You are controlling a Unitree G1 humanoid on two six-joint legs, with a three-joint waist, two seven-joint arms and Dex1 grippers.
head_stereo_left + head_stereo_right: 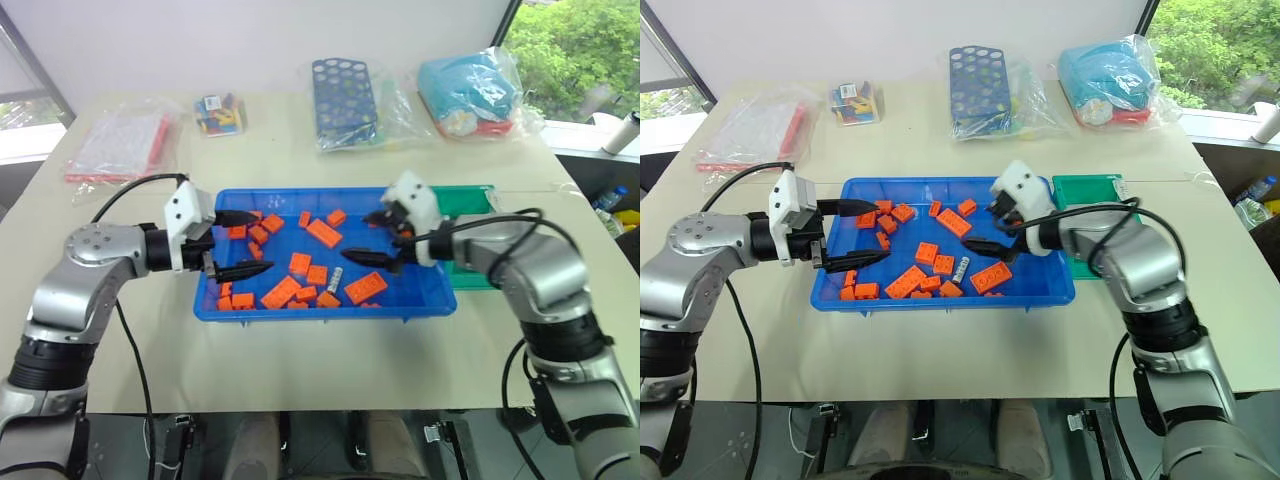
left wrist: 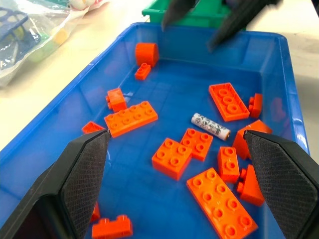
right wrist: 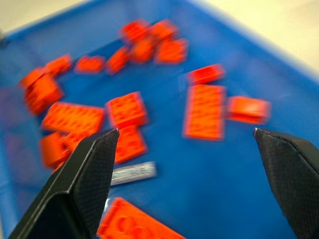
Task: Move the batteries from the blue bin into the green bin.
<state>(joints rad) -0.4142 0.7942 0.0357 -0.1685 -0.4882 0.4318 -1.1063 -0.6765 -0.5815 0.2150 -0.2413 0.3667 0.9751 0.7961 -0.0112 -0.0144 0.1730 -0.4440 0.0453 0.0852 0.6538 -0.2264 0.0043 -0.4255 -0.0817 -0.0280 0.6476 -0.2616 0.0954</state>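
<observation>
Evidently one battery [image 1: 336,279] was left among the orange bricks [image 1: 324,233]: a small silver-grey cylinder lying flat on the floor of the blue bin [image 1: 232,310], toward the near rim and a little right of the bin's middle. No other battery could be made out in the bin.

Right gripper [image 1: 385,236] hung over the right half of the bin, fingers spread wide, nothing between them. Battery lay just below and toward the robot's left of the fingertips, on the near side. In the right wrist view it showed low beside one finger [image 3: 87,169], not centred between the pair, so the gripper was judged offset from it.

Left gripper [image 1: 240,243] stood over the bin's left end, also wide open and empty. Several bricks lay between it and the battery. Right arm was clearly the nearer of the two.

Long axis: from the head camera the battery [image 1: 961,267] ran mostly front-to-back across the bin's short side, far end leaning slightly right. It lay level, not propped on anything. A brick sat just beside it on the left and a larger brick [image 1: 366,287] near on the right; whether either touched it could not be told.

Green bin [image 1: 468,203] sat against the blue bin's right end, behind the right forearm; contents not visible.

Judgement: a pick by the right gripper would need the fingers shifted over the cylinder and set across its length, with little clearance from neighbouring bricks.
</observation>
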